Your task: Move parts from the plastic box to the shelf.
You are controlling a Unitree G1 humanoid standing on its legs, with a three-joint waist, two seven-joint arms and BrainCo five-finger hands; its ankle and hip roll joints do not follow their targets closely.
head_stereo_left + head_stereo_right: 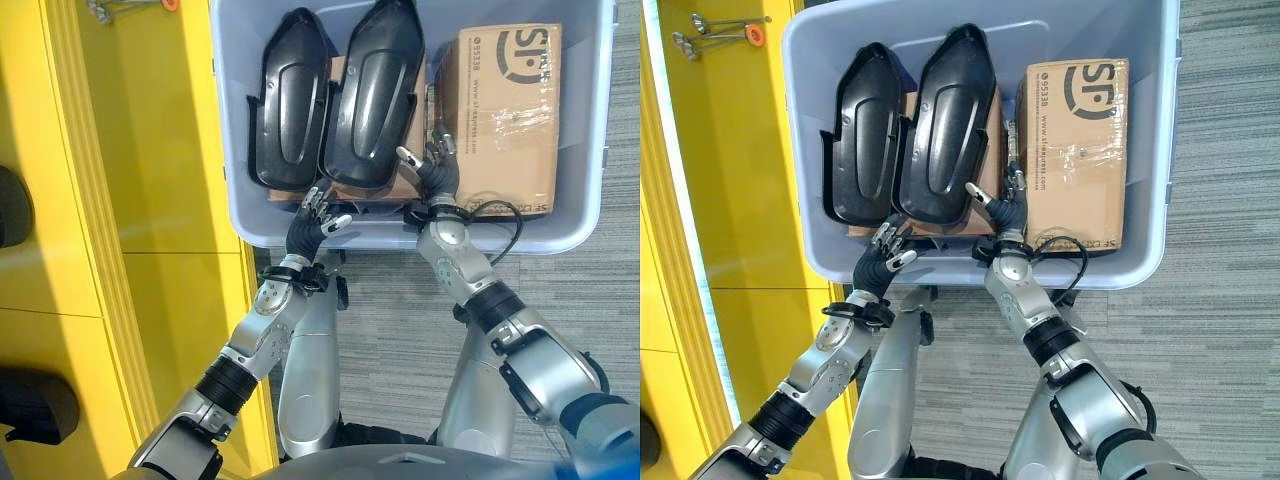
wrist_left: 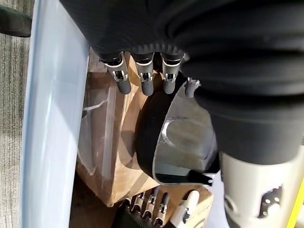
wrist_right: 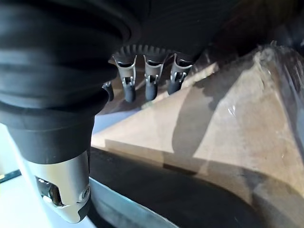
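Silver fingers of the left hand (image 1: 318,212) hang loosely spread, empty, over the box's (image 1: 240,215) near rim, just short of two black covers (image 1: 340,100) lying on cardboard. The right hand (image 1: 432,172), equally slack and empty, sits between them and a carton (image 1: 505,110). Yellow shelf (image 1: 150,150) at left, grey carpet (image 1: 400,330) below.

Plastic box (image 1: 590,150): smooth, pale grey-blue plastic, slight sheen.
Parts (image 1: 372,95): black moulded plastic, semi-glossy.
Carton (image 1: 510,120) at 3 o'clock in the box: brown cardboard, matt, glossy clear tape.
Floor (image 1: 400,330): grey ribbed carpet, rough.
Shelf (image 1: 130,150): yellow, smooth, glossy.
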